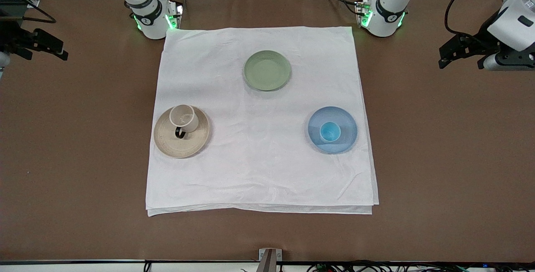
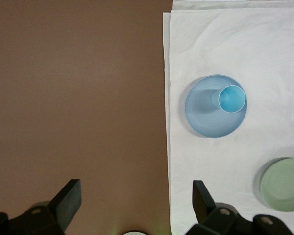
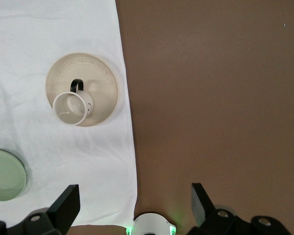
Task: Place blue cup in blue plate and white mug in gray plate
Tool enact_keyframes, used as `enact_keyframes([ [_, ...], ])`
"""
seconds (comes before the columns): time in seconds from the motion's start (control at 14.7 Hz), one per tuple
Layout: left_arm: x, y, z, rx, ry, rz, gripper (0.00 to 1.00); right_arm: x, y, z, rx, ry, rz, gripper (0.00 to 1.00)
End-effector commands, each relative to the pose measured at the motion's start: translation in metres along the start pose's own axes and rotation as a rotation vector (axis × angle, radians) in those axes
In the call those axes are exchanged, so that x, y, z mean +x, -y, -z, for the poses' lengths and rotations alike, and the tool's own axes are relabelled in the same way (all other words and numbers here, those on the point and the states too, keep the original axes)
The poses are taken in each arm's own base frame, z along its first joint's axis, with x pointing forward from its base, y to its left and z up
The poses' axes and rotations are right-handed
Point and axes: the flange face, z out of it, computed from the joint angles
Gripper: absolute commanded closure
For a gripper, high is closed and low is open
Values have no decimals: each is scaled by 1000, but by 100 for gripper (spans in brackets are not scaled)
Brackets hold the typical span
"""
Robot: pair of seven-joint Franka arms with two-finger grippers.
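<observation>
Already the blue cup (image 1: 330, 131) stands upright in the middle of the blue plate (image 1: 347, 138), and the white mug (image 1: 184, 118) stands on the gray plate (image 1: 196, 140), set toward the plate's edge nearest the robots' bases, its dark loop handle turned toward the front camera.

Both plates lie on a white cloth (image 1: 259, 167) spread over the brown table (image 1: 439, 159). The gray plate sits just inside the cloth's edge toward the right arm's end; the blue plate sits near the edge toward the left arm's end. Wide bare table runs outside both of those edges, and a broad stretch of cloth lies open between the two plates and nearer the front camera.

Counted: three plates, namely the blue, the gray and a green plate (image 1: 267, 70), which lies farther from the front camera, between the other two; one cup; one mug; one cloth.

The left gripper (image 2: 136, 198) waits over bare table at the left arm's end, fingers spread wide and holding nothing. The right gripper (image 3: 135, 200) waits over bare table at the right arm's end, likewise spread and holding nothing.
</observation>
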Motion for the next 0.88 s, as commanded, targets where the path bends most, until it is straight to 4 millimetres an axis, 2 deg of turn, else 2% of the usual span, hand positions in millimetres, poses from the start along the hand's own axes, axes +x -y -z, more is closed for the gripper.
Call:
enact_keyframes([
  [0.0, -8, 11, 3, -9, 6, -20, 0, -5, -1, 2, -8, -23, 35, 0],
  [0.27, -12, 12, 7, -9, 17, -37, 0, -4, -2, 1, -6, -17, 55, 0],
  [0.82, -1, 10, 6, -3, 16, -32, 0, -5, -3, 0, -8, -11, 54, 0],
])
